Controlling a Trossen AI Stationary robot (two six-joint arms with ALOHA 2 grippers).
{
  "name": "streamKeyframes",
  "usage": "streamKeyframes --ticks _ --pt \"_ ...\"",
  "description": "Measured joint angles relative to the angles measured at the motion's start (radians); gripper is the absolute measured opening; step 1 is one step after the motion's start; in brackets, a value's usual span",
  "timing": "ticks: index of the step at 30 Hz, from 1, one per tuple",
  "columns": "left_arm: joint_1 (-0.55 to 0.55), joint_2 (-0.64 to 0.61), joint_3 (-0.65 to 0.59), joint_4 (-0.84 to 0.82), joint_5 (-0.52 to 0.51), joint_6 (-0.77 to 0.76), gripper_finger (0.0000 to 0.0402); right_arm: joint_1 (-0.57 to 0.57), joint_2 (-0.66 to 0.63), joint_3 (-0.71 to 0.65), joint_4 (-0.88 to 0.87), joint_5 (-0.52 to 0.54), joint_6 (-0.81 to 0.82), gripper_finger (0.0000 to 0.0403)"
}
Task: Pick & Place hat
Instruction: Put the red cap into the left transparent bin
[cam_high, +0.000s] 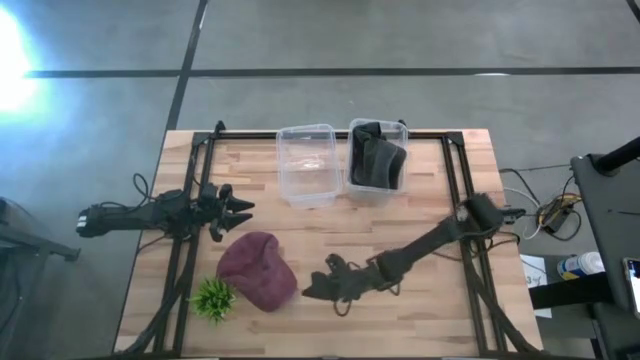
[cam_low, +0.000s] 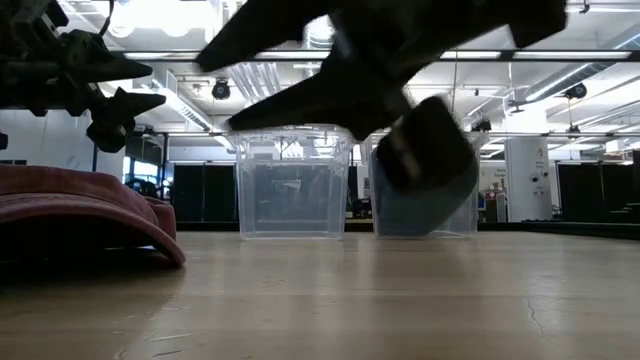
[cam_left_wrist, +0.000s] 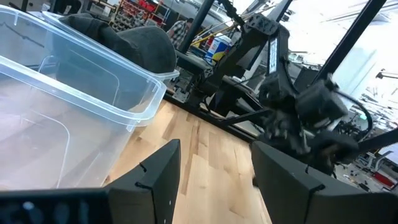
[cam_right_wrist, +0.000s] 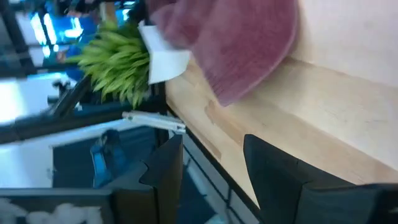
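Note:
A maroon hat (cam_high: 258, 270) lies crown up on the table's near left part, its brim toward the near edge; it also shows in the low view (cam_low: 85, 210) and the right wrist view (cam_right_wrist: 236, 43). My right gripper (cam_high: 322, 287) hangs open just right of the hat, fingers pointing at it, touching nothing. My left gripper (cam_high: 240, 211) waits open above the table, just beyond the hat's far side. A dark hat (cam_high: 375, 155) fills the right clear bin.
Two clear plastic bins stand side by side at the table's far middle: the left one (cam_high: 307, 165) holds nothing, the right one (cam_high: 378, 160) holds the dark hat. A small green plant (cam_high: 212, 298) stands by the hat's near left side, close to the table's near edge.

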Motion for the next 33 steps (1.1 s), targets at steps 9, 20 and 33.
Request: streamKeyframes --ticks 9,20,33 --pt "0.0 0.0 0.0 0.022 0.01 -0.364 0.0193 -0.002 0.281 0.278 0.003 0.024 0.18 0.0166" --pt "0.0 0.0 0.0 0.007 0.049 -0.644 0.0193 -0.032 0.362 0.476 -0.238 0.124 0.218 0.0166" --pt "-0.021 0.064 0.005 0.03 0.494 -0.664 0.0193 -0.058 0.351 0.578 -0.509 0.132 0.159 0.0166"
